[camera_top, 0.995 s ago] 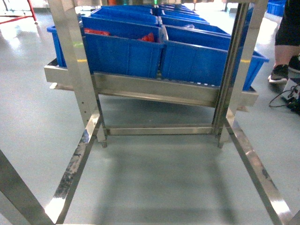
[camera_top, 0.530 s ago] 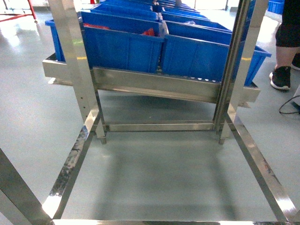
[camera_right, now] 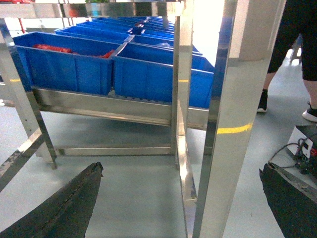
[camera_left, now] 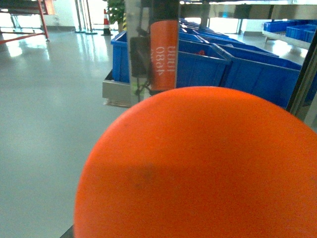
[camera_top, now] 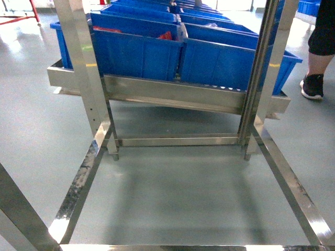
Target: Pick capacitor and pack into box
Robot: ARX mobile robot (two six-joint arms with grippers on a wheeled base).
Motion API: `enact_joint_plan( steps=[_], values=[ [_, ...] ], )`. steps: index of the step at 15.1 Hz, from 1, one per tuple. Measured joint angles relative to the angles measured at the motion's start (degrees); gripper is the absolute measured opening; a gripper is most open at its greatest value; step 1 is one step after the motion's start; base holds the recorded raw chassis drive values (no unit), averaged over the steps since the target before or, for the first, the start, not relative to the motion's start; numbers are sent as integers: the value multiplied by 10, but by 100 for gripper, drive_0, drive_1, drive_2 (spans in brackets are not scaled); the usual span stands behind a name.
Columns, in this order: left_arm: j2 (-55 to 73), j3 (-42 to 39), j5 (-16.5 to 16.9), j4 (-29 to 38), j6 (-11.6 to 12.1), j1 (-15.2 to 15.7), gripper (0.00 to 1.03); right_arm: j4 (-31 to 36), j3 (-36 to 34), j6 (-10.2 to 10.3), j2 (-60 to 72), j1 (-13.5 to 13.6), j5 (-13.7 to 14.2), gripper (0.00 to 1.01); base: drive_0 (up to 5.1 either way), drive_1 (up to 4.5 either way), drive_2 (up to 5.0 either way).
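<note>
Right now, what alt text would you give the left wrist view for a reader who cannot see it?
A bright orange capacitor fills the lower frame, its rounded end right at the lens. Behind it stand blue plastic bins on a steel rack, above a glossy grey floor. The gripper's fingers are not visible.

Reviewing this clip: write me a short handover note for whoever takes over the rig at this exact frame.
Left gripper: not itself visible; the bright orange smooth cylindrical capacitor fills its wrist view end-on, so it looks carried, grip unconfirmed.
Right gripper: open, empty, dark fingers wide apart, facing the stainless steel rack.
Blue plastic bins sit on the rack; some hold red items.
The pale pink tub is in no view.
Done: capacitor apparently picked.
Left: find the tub, pack the capacitor.
</note>
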Motion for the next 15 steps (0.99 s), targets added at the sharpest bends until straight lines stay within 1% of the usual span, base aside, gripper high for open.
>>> enact_joint_plan(
  steps=[3, 15],
  values=[
    [0, 0, -2, 0, 0, 0, 44, 2, 0, 0, 0, 0, 0, 98, -462, 89, 385],
    [0, 0, -2, 0, 0, 0, 44, 2, 0, 0, 0, 0, 0, 98, -495, 249, 249]
  ],
)
